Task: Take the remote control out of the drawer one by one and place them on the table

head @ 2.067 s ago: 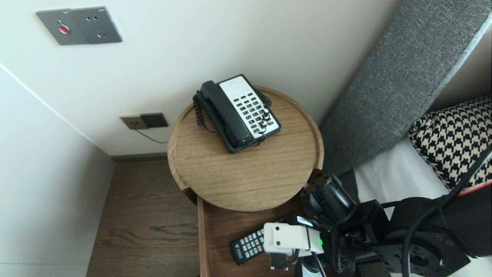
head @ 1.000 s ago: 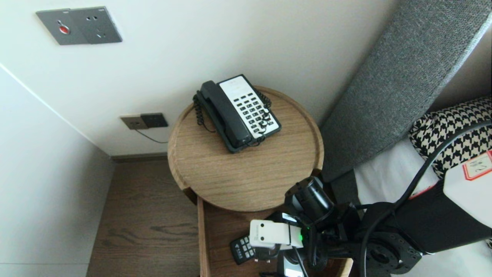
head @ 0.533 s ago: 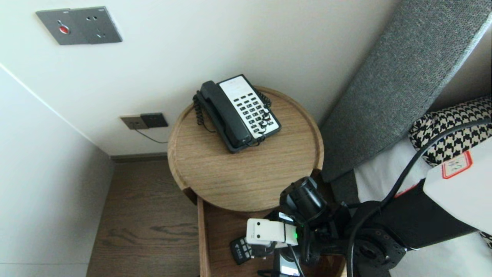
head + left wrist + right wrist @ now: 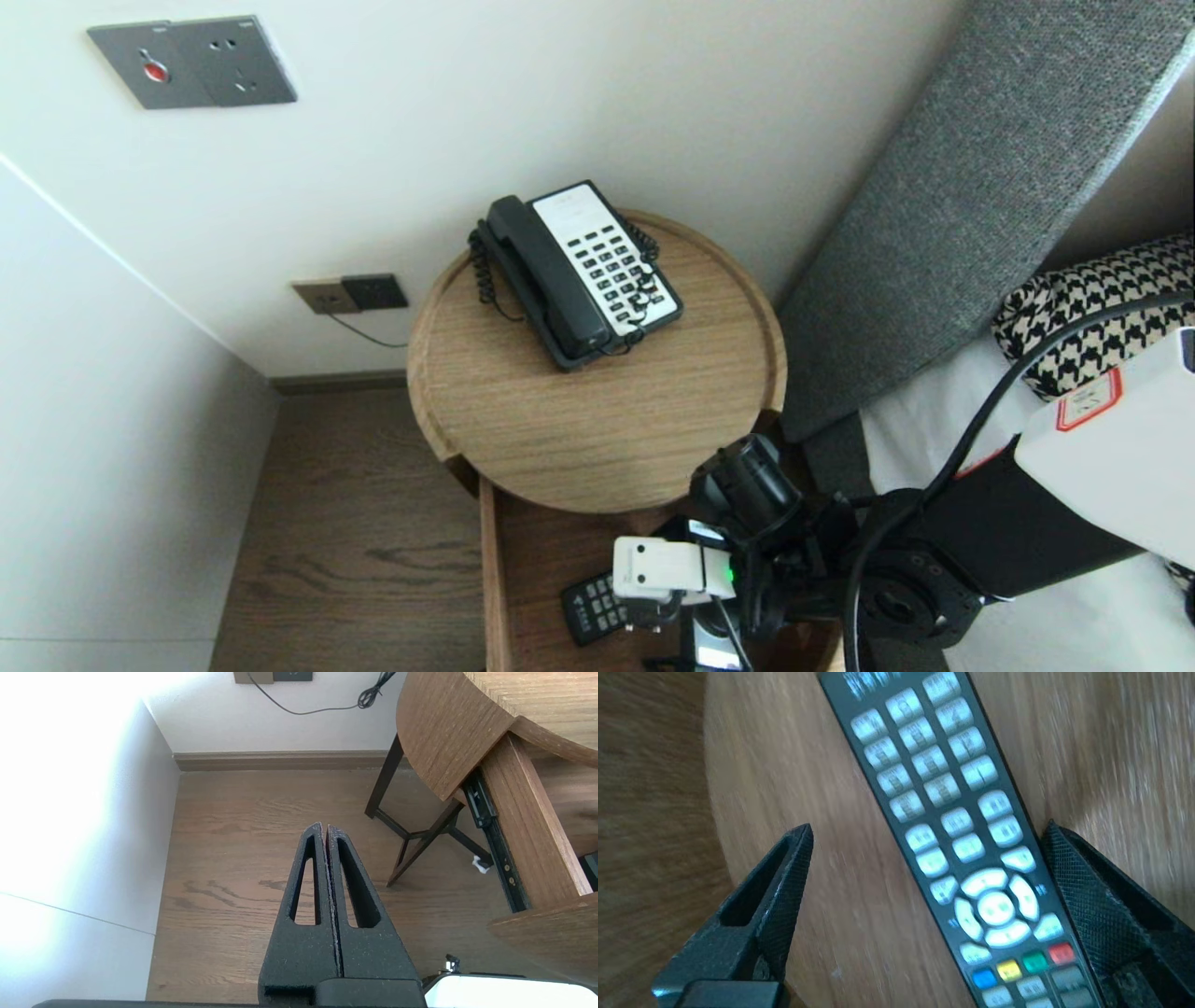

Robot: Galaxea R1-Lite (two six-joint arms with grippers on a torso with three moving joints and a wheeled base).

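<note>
A black remote (image 4: pixel 952 826) with pale buttons lies flat on the wooden bottom of an open drawer (image 4: pixel 532 560). My right gripper (image 4: pixel 927 828) hangs open just above it, with the remote between the jaws. One finger (image 4: pixel 1083 882) is close against the remote's long edge. The other finger (image 4: pixel 784 882) stands well clear over bare wood. In the head view only the remote's end (image 4: pixel 588 609) shows beside the white wrist camera (image 4: pixel 658 569), which hides the fingers. My left gripper (image 4: pixel 324 828) is shut and empty, parked over the wooden floor beside the table.
A round wooden table (image 4: pixel 597 439) with a raised rim overhangs the drawer's back and carries a black and white desk phone (image 4: pixel 579 271). A grey headboard (image 4: pixel 971 187), a bed and a houndstooth pillow (image 4: pixel 1102 327) lie to the right. Walls close in behind and on the left.
My right arm has swung left over the drawer and sunk lower, covering more of the remote. Its white forearm cover has come into view on the right. The left arm has stayed still.
</note>
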